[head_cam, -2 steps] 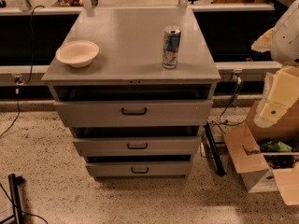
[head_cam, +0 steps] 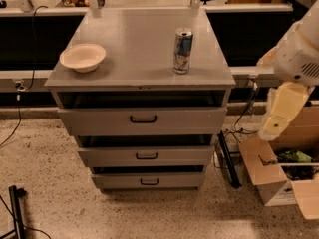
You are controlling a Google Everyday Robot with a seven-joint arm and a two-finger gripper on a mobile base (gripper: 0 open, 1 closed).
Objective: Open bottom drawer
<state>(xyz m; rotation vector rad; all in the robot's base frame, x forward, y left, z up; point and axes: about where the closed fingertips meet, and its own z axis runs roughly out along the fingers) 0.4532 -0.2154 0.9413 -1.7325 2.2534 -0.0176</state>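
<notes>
Centrally, a grey three-drawer cabinet [head_cam: 142,54] is seen standing on a speckled stone floor [head_cam: 50,183]. The bottom drawer [head_cam: 172,179], the lowest and narrowest-looking flat grey front, is found just above the floor, with its small black bar handle [head_cam: 149,182] at the middle of the front. A dark gap is shown above this front, beneath the middle grey drawer [head_cam: 109,157]; whether the bottom drawer is drawn out a little cannot be told. The taller top drawer [head_cam: 89,121] with the wider black handle is placed directly under the cabinet's flat top.

On that top, a shallow cream-coloured round bowl [head_cam: 82,57] is set near the left edge, and an upright silver and blue drinks can [head_cam: 183,50] is set towards the right, well apart from the bowl.

The gripper [head_cam: 271,128] is located at the right side of the view, at the lower cream end of the white robot arm [head_cam: 299,54]. It is held beside the cabinet, level with the top drawer and well apart from the bottom drawer's handle, above an open brown cardboard box [head_cam: 259,171] on the floor. Nothing is touched by it, and it is set fully open.
</notes>
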